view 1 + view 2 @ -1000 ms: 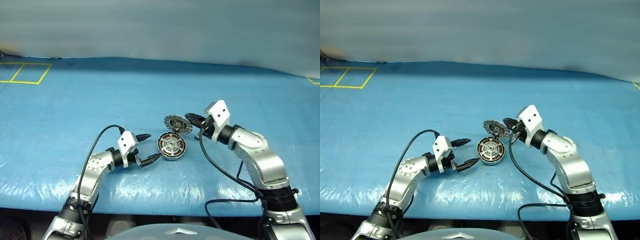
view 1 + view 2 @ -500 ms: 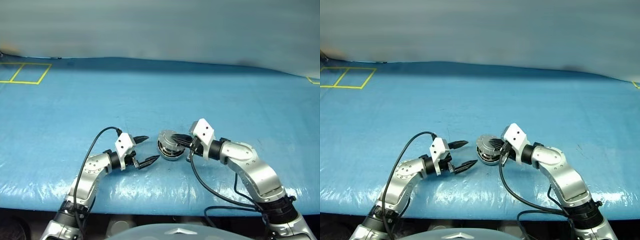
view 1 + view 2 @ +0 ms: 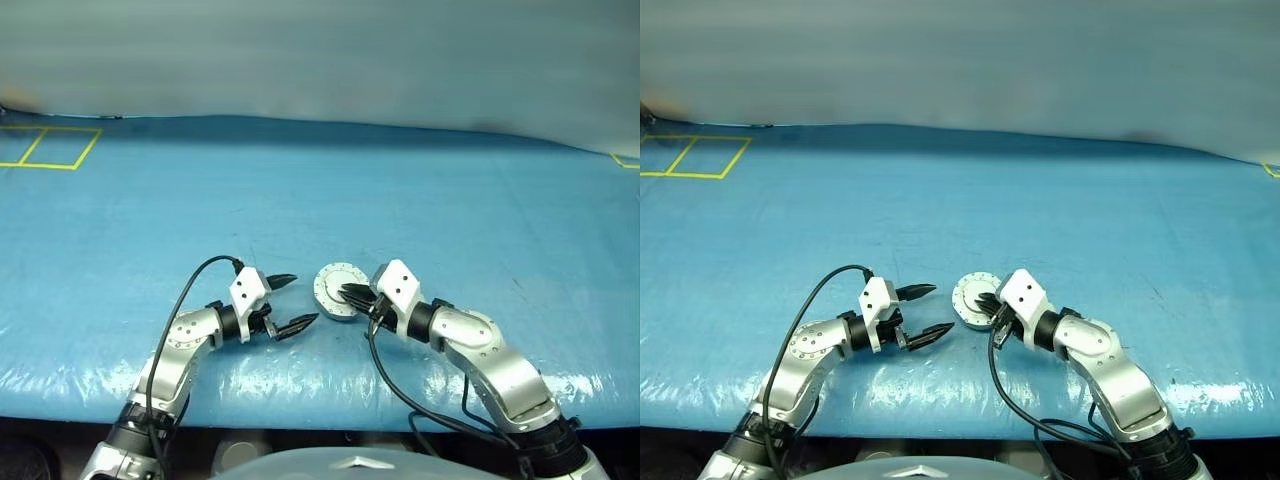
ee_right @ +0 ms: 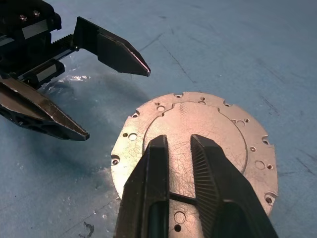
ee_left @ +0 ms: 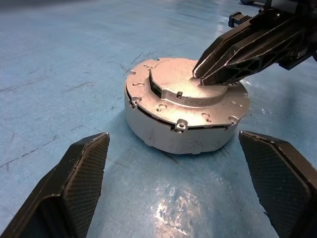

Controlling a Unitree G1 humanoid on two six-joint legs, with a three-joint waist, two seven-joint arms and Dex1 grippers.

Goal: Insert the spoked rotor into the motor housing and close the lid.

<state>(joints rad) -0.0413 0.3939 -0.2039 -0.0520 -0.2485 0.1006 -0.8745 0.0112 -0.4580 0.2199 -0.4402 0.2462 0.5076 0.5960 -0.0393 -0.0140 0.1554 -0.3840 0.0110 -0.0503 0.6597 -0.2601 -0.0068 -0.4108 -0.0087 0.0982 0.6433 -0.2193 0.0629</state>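
You see the lid [image 5: 190,96] seated on the motor housing [image 5: 173,134], right gripper [image 4: 179,148] slightly parted above it, left gripper [image 3: 290,302] spread wide beside it.

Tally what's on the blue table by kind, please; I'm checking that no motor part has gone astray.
Lid, lying on top of the housing: 1
Motor housing: 1
Grippers, left gripper and right gripper: 2
Total: 4

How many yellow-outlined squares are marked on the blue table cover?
2. Both sit side by side at the far left corner of the blue table cover: the left square, cut off by the picture's edge, and the right square. A further yellow mark at the far right edge may belong to more.
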